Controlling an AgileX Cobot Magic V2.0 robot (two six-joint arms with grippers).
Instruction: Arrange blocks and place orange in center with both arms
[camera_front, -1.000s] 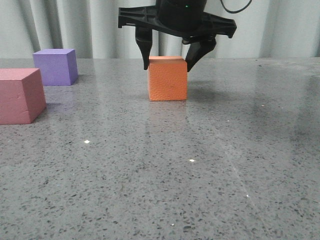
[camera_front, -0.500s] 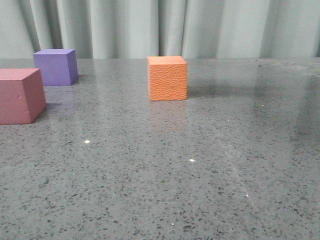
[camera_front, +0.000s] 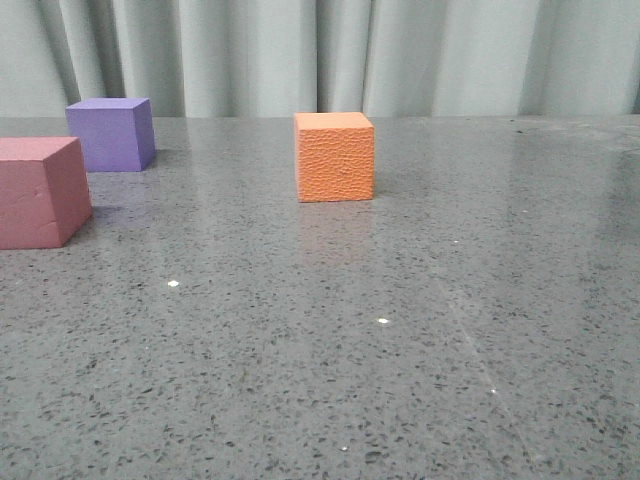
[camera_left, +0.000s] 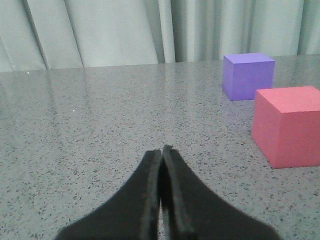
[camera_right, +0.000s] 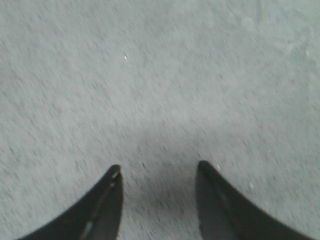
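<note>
Two cubes, purple (camera_left: 248, 76) and pink (camera_left: 290, 125), lie at two o'clock of the pressed-together left tool (camera_left: 161, 152); right tool (camera_right: 157, 172) hangs spread over bare desk (camera_right: 160, 75).

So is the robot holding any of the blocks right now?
No. The left tool is shut on nothing, the right tool is open over bare table, and the orange block sits alone.

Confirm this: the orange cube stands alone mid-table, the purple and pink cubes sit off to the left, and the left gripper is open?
Not quite. The left gripper is shut, fingers pressed together, as the left wrist view shows. The orange cube does stand alone, with the purple cube and pink cube to the left.
</note>
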